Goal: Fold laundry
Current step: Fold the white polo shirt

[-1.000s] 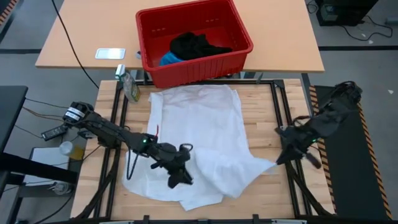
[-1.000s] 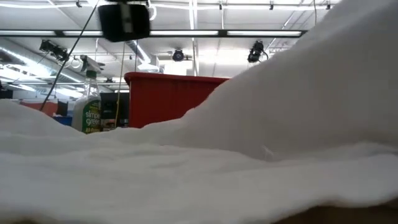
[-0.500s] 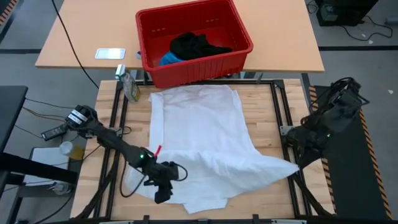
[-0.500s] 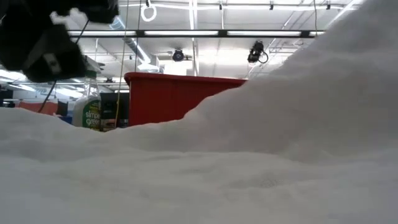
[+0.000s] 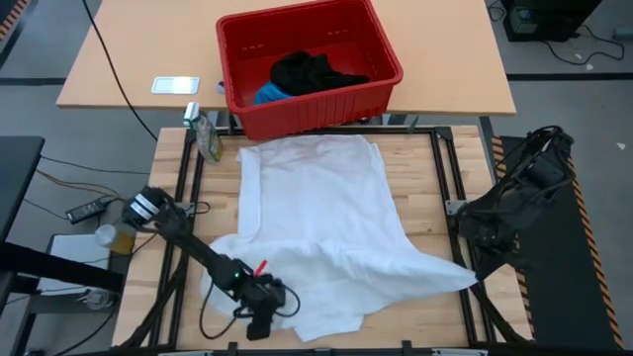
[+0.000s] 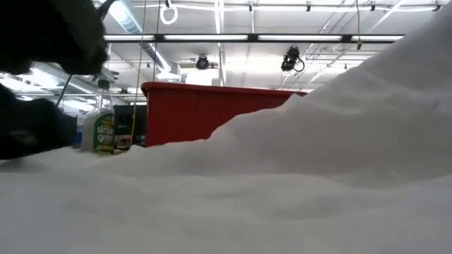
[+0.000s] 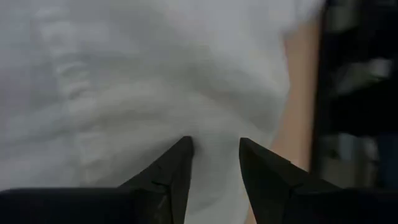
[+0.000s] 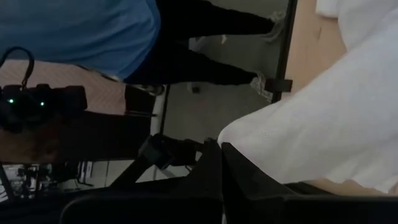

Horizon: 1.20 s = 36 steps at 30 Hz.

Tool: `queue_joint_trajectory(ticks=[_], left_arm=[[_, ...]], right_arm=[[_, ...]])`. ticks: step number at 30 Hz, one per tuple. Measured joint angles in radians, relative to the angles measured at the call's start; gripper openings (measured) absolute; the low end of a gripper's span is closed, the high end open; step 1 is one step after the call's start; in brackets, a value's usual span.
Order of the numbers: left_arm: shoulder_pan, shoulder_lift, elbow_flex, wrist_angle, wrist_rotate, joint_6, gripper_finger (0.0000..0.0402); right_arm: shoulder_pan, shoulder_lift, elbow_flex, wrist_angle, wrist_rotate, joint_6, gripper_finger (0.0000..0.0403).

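My left claw (image 5: 259,318) pinched the white garment (image 5: 321,213) at its near edge on the tabletop (image 5: 415,183); right claw (image 5: 482,240) clenched on its raised corner at the right side.

Over the last second the left tool (image 5: 259,321) has slid from the middle of the white shirt's (image 5: 326,213) near part down to its front-left corner, close to the worktop's (image 5: 415,168) front edge. The right tool (image 5: 473,240) has kept hold of the shirt's right flap and pulled back toward the worktop's right side; that flap is now held up, spread further right.
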Motion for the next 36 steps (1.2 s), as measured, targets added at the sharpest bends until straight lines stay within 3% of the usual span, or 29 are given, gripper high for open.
queue_joint_trajectory(ticks=[4,11,16,21,29,33,36], left_arm=[[-0.031,0.020,-0.007,0.113,0.139,-0.007,0.0143],[-0.087,0.015,-0.008,0.175,0.332,-0.118,0.0143],[-0.088,-0.086,-0.007,0.195,0.350,-0.131,0.0142],[-0.045,-0.222,-0.007,0.141,0.201,-0.118,0.0142],[0.021,-0.375,-0.007,0.044,-0.151,-0.097,0.0141],[0.047,-0.400,-0.007,0.011,-0.269,-0.067,0.0141],[0.066,-0.400,-0.007,0.008,-0.299,-0.064,0.0141]], right_arm=[[0.000,0.006,0.000,0.002,-0.013,0.006,0.0000],[0.000,0.010,0.000,0.018,-0.094,0.012,0.0000],[0.000,0.009,0.000,0.016,-0.132,0.029,0.0000],[-0.012,0.045,0.000,0.064,0.001,-0.056,0.0000],[-0.059,0.207,0.000,0.358,0.337,-0.406,0.0000],[-0.079,0.344,0.000,0.436,0.416,-0.598,0.0000],[-0.106,0.460,-0.001,0.498,0.413,-0.687,0.0000]])
